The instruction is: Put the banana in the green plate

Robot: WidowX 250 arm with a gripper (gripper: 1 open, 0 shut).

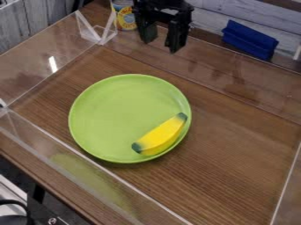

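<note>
The small yellow banana [163,135] with dark tips lies inside the lime-green plate [106,110], against its lower right rim. The plate rests on the wooden table, left of centre. My black gripper [161,40] hangs well above and behind the plate at the top of the view, pointing down. Its two fingers [147,35] stand apart and open, with nothing between them.
Clear acrylic walls [35,132] fence the wooden tabletop on all sides. A blue box [249,38] sits behind the far wall at the top right, and a yellow container [122,16] stands at the top left next to a clear stand [94,31].
</note>
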